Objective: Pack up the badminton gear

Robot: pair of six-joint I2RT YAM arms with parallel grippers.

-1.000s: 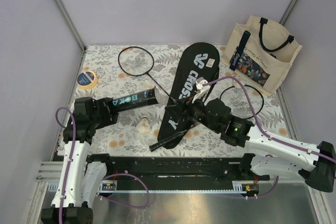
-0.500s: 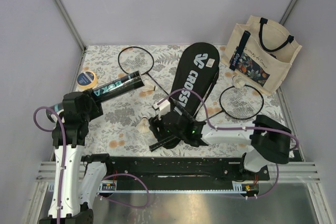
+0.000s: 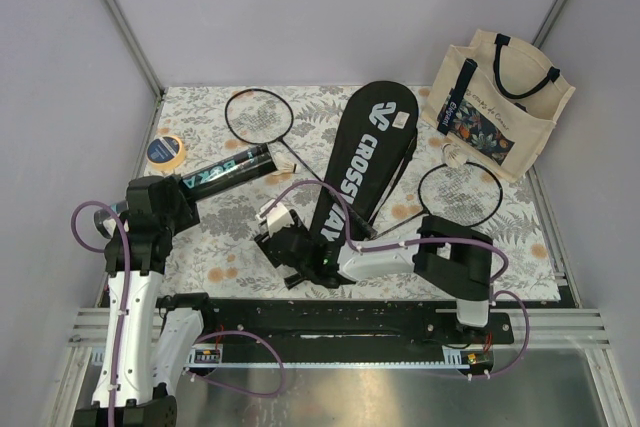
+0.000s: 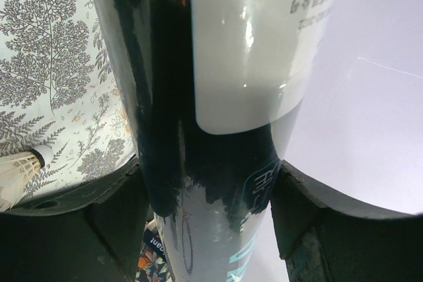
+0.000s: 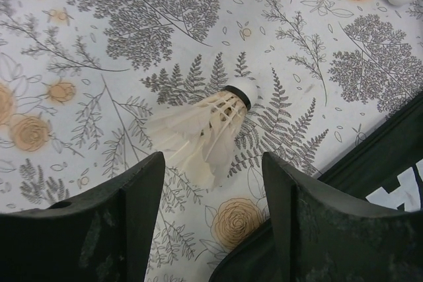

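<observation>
My left gripper [image 3: 168, 197] is shut on the black tube with teal lettering [image 3: 226, 169], which fills the left wrist view [image 4: 218, 97] between the fingers [image 4: 112, 216]. My right gripper [image 3: 272, 231] is open and hovers just above a white shuttlecock [image 5: 205, 127] lying on the floral cloth ahead of its fingertips [image 5: 142, 189]. The black CROSSWAY bag [image 3: 365, 162] lies right of it. One racket [image 3: 258, 115] lies at the back left, the other [image 3: 460, 192] at the right. More shuttlecocks lie near the tube's end [image 3: 286, 164] and by the tote [image 3: 455, 154].
A cream tote bag [image 3: 500, 97] stands at the back right. A yellow-rimmed tape roll [image 3: 165, 150] lies at the left edge. Grey walls close in the table on three sides. The bag's edge [image 5: 390, 163] lies close to my right finger.
My right arm has swung left from over the bag to above the shuttlecock. My left gripper has drawn back left with the tube in it.
</observation>
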